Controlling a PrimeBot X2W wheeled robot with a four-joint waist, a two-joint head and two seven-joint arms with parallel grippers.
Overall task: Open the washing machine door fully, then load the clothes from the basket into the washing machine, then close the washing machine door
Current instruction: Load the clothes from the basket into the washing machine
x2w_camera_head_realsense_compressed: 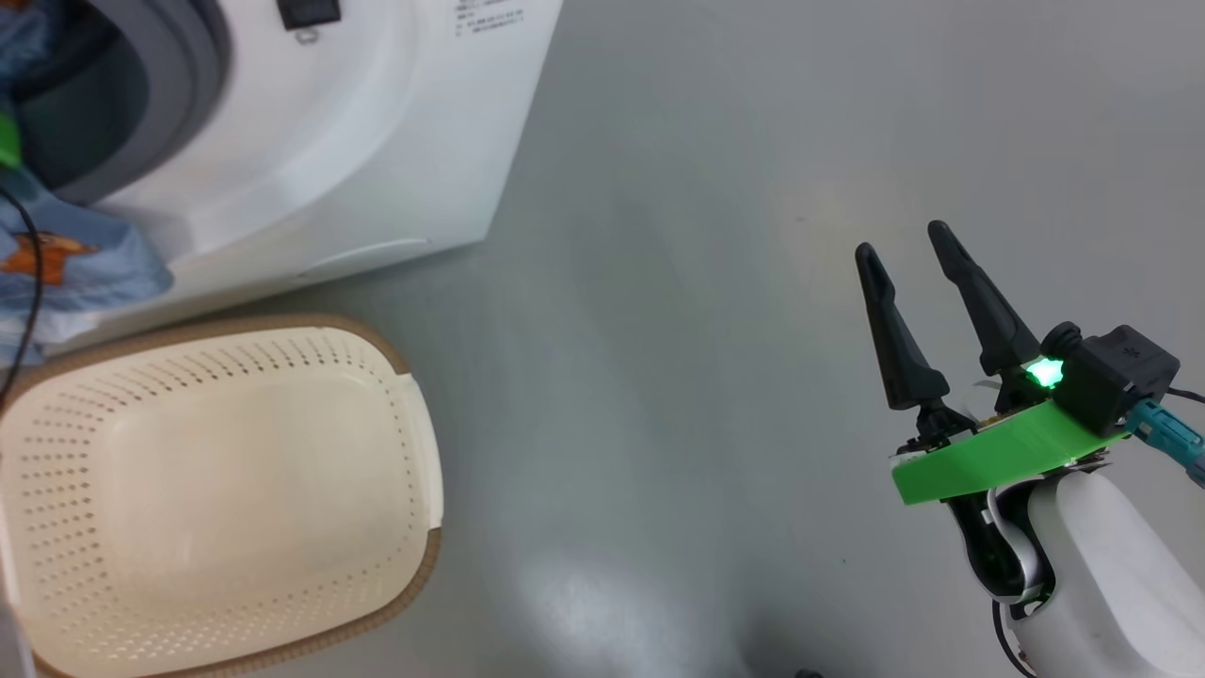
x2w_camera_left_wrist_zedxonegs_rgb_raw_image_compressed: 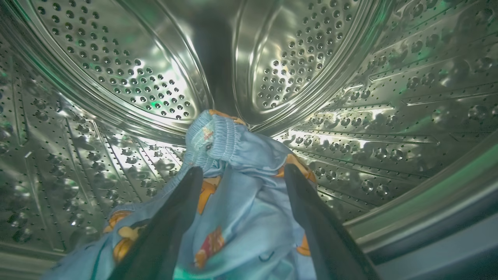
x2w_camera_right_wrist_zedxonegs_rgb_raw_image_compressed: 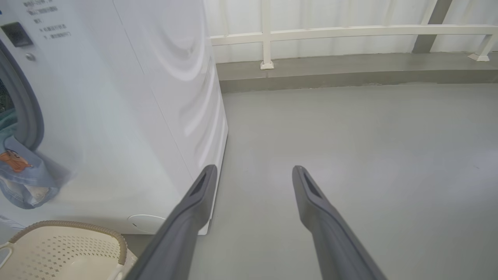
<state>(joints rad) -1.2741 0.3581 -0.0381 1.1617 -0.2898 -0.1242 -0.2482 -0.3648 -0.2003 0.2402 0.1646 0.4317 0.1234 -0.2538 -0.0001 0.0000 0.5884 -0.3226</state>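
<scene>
My left gripper [x2w_camera_left_wrist_zedxonegs_rgb_raw_image_compressed: 243, 171] is inside the washing machine's steel drum [x2w_camera_left_wrist_zedxonegs_rgb_raw_image_compressed: 116, 77]. Its fingers are spread wide, and the light-blue bear-print clothes [x2w_camera_left_wrist_zedxonegs_rgb_raw_image_compressed: 241, 217] lie loose between and under them. Part of the clothes [x2w_camera_head_realsense_compressed: 85, 264] hangs out over the grey gasket [x2w_camera_head_realsense_compressed: 179, 94] and down the white front of the washing machine [x2w_camera_head_realsense_compressed: 377, 141]; this hanging fabric [x2w_camera_right_wrist_zedxonegs_rgb_raw_image_compressed: 19, 179] also shows in the right wrist view. The cream basket [x2w_camera_head_realsense_compressed: 414, 452] sits on the floor below the opening with nothing in it. My right gripper [x2w_camera_head_realsense_compressed: 902, 240] hovers open over the floor, far right. The washing machine door is out of view.
Grey floor [x2w_camera_head_realsense_compressed: 706, 330] spreads to the right of the washing machine [x2w_camera_right_wrist_zedxonegs_rgb_raw_image_compressed: 116, 116] and the basket [x2w_camera_right_wrist_zedxonegs_rgb_raw_image_compressed: 78, 227]. A low kerb with a white railing [x2w_camera_right_wrist_zedxonegs_rgb_raw_image_compressed: 350, 31] runs along the far side of the room.
</scene>
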